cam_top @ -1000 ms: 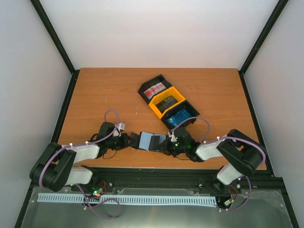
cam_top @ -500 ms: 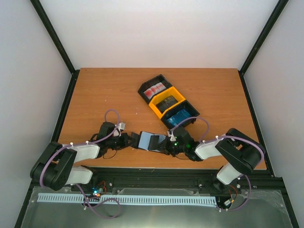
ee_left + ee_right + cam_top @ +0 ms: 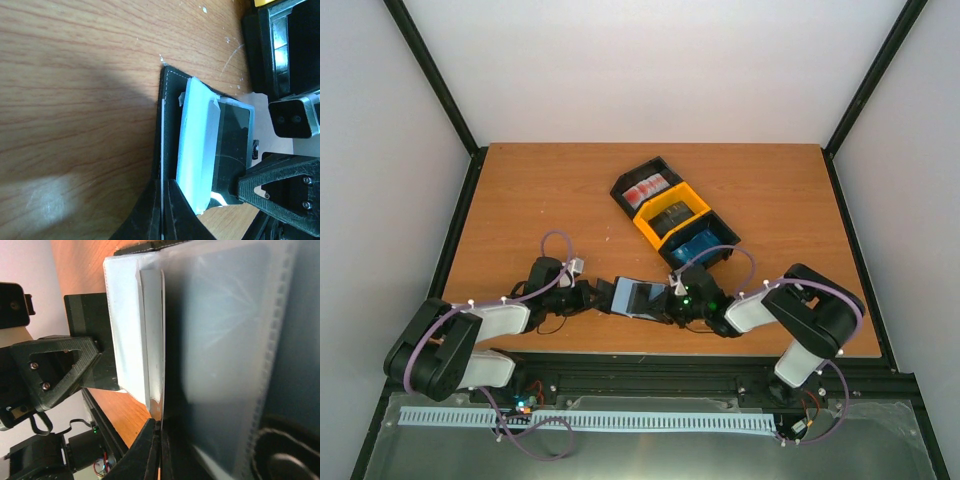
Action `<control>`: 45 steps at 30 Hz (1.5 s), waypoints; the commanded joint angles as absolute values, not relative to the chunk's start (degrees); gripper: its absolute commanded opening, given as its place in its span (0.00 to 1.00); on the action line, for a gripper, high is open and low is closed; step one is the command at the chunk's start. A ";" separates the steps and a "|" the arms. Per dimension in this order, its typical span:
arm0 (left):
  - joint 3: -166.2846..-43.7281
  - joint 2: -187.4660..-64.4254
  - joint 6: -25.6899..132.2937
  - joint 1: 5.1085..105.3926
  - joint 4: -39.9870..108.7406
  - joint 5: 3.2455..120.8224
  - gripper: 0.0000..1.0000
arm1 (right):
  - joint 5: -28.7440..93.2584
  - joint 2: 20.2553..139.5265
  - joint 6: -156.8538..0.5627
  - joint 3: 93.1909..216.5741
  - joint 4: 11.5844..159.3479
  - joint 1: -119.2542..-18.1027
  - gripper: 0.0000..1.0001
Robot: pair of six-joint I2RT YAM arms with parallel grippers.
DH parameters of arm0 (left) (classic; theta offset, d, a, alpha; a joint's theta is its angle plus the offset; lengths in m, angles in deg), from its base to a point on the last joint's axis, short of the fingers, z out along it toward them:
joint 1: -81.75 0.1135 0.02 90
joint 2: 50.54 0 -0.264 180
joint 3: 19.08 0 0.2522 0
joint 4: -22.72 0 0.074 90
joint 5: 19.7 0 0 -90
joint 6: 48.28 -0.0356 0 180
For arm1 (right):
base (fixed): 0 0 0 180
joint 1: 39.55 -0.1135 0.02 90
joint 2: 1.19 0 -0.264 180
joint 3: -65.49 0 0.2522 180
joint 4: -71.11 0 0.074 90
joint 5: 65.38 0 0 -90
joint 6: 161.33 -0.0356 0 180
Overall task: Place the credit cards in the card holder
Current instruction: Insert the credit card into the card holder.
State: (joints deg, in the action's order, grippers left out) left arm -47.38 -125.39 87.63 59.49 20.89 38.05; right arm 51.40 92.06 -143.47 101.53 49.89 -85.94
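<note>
- Top view: the card holder (image 3: 638,297) lies open on the worktop (image 3: 540,190), close to its near edge. It sits between the left end effector (image 3: 594,298) and the right end effector (image 3: 670,302), and each meets it.
- Top view: just beyond the holder stands a joined row of bins (image 3: 648,230), black, yellow, black. The credit cards (image 3: 697,245) lie inside them: red-and-white in the far bin, dark in the yellow one, blue in the nearest.
- Left wrist view: the left end effector is clenched on the holder. Its fingers (image 3: 142,225) are pressed together over the edge of the black cover. The pale blue clear pockets (image 3: 197,145) stand up from the cover just beside that grip. The worktop lies under the cover.
- Right wrist view: the right end effector is also clenched on the holder, its fingers (image 3: 143,452) closed on an upright edge near the middle. The frosted pockets fill most of the frame. The left end effector shows at the far side.
</note>
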 commanded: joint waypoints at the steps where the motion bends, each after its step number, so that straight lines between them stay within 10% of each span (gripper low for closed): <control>1: -47.08 -126.31 86.27 59.16 20.30 36.56 0.01 | 53.36 95.38 -144.82 102.28 45.23 -86.66 0.03; 19: -47.47 -126.03 86.68 59.16 21.02 37.34 0.01 | 54.45 101.60 -144.99 106.09 40.50 -87.80 0.06; 31: -49.70 -121.40 85.40 59.16 26.43 40.10 0.01 | 42.03 88.73 -132.39 112.98 71.92 -90.99 0.44; 45: -50.33 -122.48 84.51 59.16 27.25 39.86 0.00 | 35.93 93.13 -128.35 120.24 82.12 -93.04 0.45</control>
State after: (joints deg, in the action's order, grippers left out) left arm -48.52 -122.00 86.15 59.45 27.11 39.73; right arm 37.17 90.18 -130.22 118.27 80.55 -92.13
